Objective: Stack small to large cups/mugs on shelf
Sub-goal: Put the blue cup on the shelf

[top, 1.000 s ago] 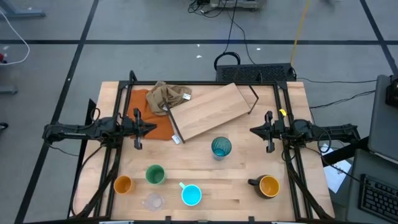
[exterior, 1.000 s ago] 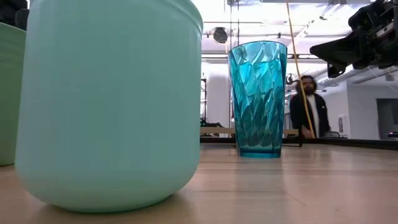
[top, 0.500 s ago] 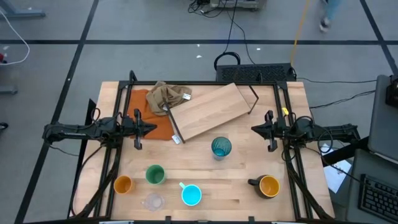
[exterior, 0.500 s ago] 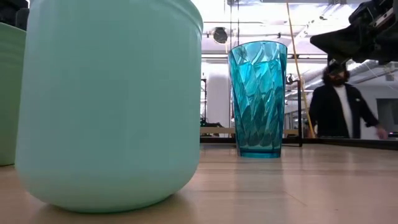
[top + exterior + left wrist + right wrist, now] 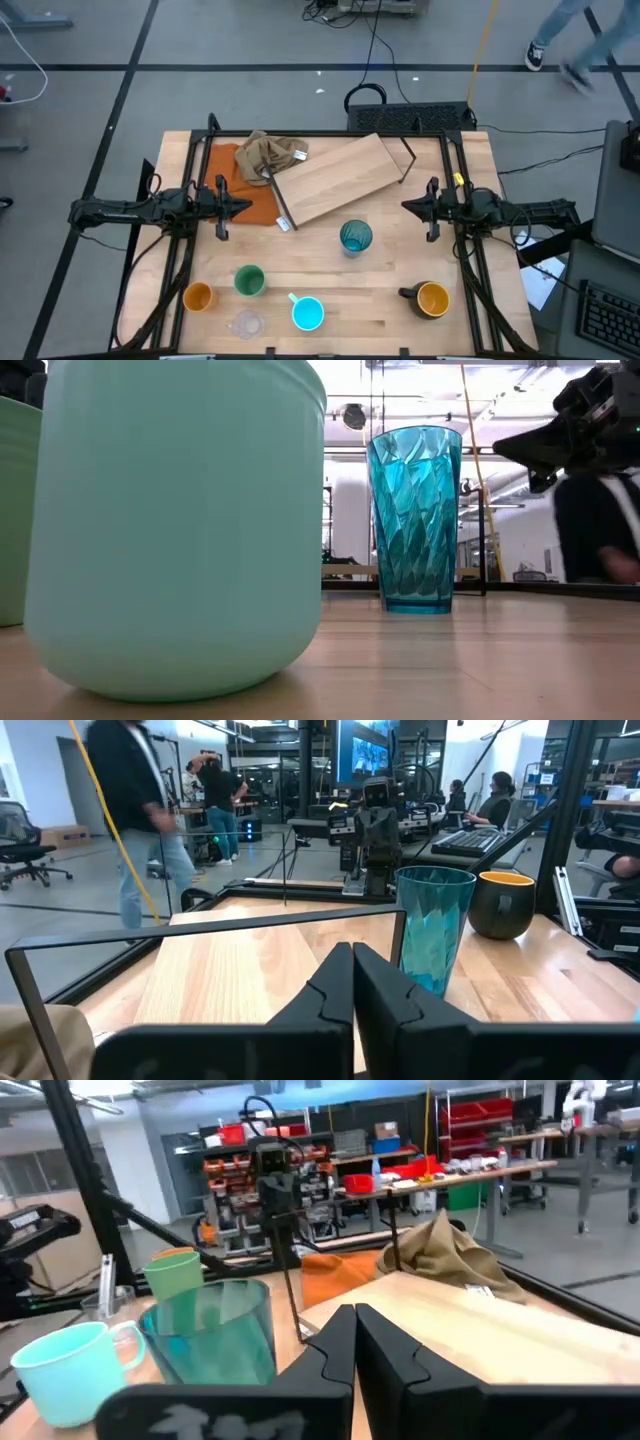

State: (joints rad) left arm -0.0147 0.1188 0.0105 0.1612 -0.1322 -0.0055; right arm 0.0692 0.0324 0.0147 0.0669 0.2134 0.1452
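Left gripper [image 5: 236, 206] pinched together, just twitched; right gripper [image 5: 416, 208] together, idle. Tall teal translucent tumbler [image 5: 355, 237] between them, untouched; stacking unstarted.

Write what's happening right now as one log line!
left gripper: shut, empty, waiting | right gripper: shut, empty, waiting | cups: on table | shelf: no cups

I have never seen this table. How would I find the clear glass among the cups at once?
Start at the wooden table's front edge, farthest from the tilted shelf. The clear glass stands there, between the orange cup and the light-blue mug. It alone is colourless and see-through, so it almost blends into the wood.
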